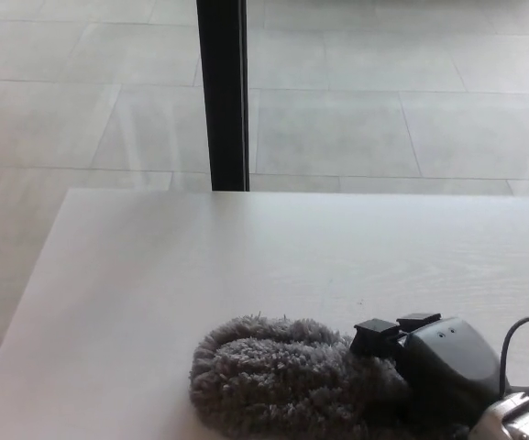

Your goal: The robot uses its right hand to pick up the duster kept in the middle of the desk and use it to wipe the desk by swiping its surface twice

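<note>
A fluffy grey duster [273, 380] lies on the white desk [246, 257] near its front edge, cut off by the bottom of the picture. My black right hand [429, 362] comes in from the lower right and rests on the duster's right end, its fingers pressed down into the fluff and closed on it. The lower part of the hand and the duster's underside are out of view. My left hand does not show.
A black vertical post [223, 92] stands behind the desk's far edge. Beyond it lies a pale tiled floor [383, 110]. A black cable [525, 335] loops by my right wrist. The desk's left edge runs diagonally at the picture's left.
</note>
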Robot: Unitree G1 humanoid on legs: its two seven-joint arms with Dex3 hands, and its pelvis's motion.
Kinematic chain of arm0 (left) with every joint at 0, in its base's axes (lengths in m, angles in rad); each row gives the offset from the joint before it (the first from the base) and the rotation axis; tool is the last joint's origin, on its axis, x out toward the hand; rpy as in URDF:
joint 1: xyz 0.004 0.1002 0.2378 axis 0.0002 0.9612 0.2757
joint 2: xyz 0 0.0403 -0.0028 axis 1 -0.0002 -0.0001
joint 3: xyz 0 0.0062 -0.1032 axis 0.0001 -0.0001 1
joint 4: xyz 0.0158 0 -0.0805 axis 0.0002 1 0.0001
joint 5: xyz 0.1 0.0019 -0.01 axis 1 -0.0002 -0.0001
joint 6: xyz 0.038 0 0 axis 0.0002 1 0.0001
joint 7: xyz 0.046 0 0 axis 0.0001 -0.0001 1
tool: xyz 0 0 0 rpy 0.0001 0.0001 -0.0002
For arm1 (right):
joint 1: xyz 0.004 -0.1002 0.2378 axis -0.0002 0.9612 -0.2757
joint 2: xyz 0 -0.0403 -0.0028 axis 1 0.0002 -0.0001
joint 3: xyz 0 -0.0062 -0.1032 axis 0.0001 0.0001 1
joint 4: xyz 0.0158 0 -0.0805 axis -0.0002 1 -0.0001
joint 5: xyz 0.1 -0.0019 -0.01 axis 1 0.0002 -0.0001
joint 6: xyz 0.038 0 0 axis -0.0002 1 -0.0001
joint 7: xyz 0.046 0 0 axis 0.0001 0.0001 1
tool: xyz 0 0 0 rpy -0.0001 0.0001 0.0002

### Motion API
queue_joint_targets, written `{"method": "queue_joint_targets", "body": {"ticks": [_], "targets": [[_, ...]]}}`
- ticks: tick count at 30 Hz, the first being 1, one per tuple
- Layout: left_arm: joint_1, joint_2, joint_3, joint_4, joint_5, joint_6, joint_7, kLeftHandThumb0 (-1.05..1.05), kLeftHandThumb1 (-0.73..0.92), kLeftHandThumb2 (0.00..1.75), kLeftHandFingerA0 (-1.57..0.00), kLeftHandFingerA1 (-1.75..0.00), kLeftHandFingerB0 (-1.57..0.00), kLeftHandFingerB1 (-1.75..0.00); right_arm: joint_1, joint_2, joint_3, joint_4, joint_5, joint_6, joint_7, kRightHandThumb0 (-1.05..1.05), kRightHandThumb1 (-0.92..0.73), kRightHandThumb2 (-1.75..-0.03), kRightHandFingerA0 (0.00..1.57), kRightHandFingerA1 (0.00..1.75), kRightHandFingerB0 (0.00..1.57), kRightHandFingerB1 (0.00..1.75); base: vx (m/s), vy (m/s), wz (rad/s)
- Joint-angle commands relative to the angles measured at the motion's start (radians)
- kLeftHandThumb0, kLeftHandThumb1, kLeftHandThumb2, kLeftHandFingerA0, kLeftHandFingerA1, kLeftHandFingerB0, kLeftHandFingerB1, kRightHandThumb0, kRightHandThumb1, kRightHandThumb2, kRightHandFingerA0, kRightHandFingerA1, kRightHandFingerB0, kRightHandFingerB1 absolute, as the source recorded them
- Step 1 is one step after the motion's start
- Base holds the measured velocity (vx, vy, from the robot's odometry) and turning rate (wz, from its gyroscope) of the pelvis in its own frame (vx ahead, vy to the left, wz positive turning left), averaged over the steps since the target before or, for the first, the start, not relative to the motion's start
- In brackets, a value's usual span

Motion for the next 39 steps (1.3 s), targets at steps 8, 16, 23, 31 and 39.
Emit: {"method": "queue_joint_targets", "body": {"ticks": [8, 16, 23, 31, 39], "targets": [[-0.018, 0.07, 0.014, 0.011, -0.043, -0.015, -0.096, -0.55, 0.65, 0.6, -0.61, -0.57, -0.53, -0.46, 0.083, 0.069, 0.36, 0.164, -0.518, 0.079, -0.634, -0.43, -0.68, -0.59, 0.73, 1.75, 0.71, 1.16, 0.0, 0.0, 0.0], [-0.032, 0.074, 0.018, 0.011, -0.049, -0.003, -0.112, -0.57, 0.65, 0.6, -0.6, -0.56, -0.53, -0.46, 0.014, 0.061, 0.414, 0.199, -0.518, 0.054, -0.622, -0.47, -0.62, -0.64, 0.9, 1.74, 0.82, 0.87, 0.0, 0.0, 0.0], [-0.035, 0.075, 0.015, 0.01, -0.049, -0.014, -0.114, -0.56, 0.66, 0.6, -0.63, -0.56, -0.53, -0.46, -0.092, 0.022, 0.367, 0.207, -0.406, -0.044, -0.424, -0.31, -0.55, -0.84, 0.94, 1.25, 0.78, 0.95, 0.0, 0.0, 0.0], [-0.042, 0.067, 0.017, 0.005, -0.064, -0.019, -0.124, -0.57, 0.65, 0.59, -0.63, -0.61, -0.58, -0.49, -0.137, 0.027, 0.257, 0.248, -0.306, 0.117, -0.175, -0.36, -0.67, -0.71, 0.99, 1.75, 0.83, 1.12, 0.0, 0.0, 0.0], [-0.046, 0.062, 0.021, 0.012, -0.069, -0.023, -0.124, -0.54, 0.63, 0.59, -0.67, -0.58, -0.63, -0.49, -0.162, 0.023, 0.176, 0.399, -0.263, 0.153, -0.134, -0.41, -0.48, -0.95, 1.3, 1.4, 0.83, 0.94, 0.0, 0.0, 0.0]]}}
